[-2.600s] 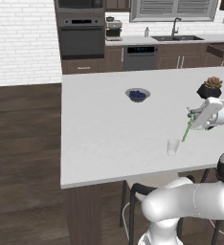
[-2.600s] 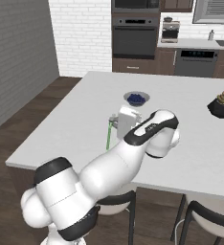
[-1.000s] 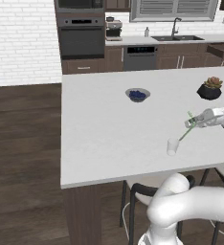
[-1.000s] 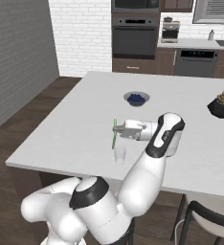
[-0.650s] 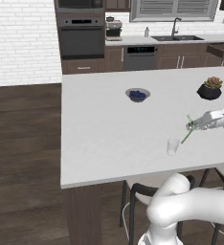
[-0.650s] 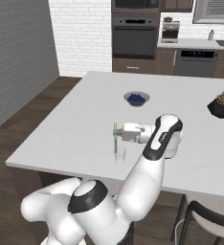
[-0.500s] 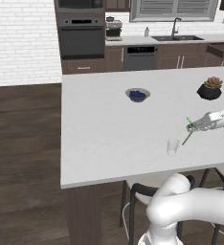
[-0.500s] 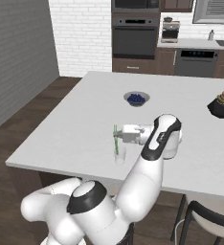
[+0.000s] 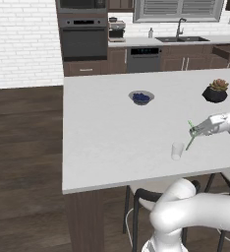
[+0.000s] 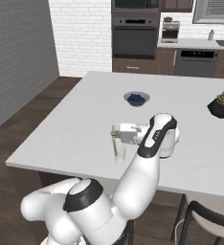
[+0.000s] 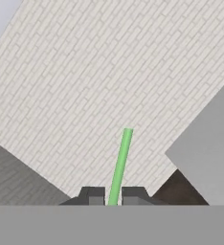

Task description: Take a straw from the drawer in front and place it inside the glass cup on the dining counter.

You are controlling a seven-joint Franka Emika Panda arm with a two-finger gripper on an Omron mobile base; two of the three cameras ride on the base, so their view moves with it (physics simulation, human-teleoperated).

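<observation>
Straw point(image 9: 191, 136) pinched between the closed jaws point(image 9: 194, 131) near its upper, bent end; most of its length hangs slanting down past the jaws toward the glass cup point(image 9: 177, 150). In the hand view the green shaft point(image 11: 119, 166) rises from between the two fingertips point(image 11: 92, 195), so the grip is firm and central.

Cup stands on the white dining counter point(image 9: 107, 133), just below and slightly ahead of the jaws, near the counter's front edge. From the right base view the straw's lower tip point(image 10: 115, 149) sits at or just above the cup's rim point(image 10: 119, 154); cannot tell whether it is already inside.

Holding high on the straw likely keeps the jaws clear of the rim while the free end goes in. The tilt probably suits a lean against the cup wall.

Blue bowl point(image 9: 141, 97) and potted plant point(image 9: 215, 91) sit well beyond, out of the way.

Judgement: insertion stage, release not yet due.
</observation>
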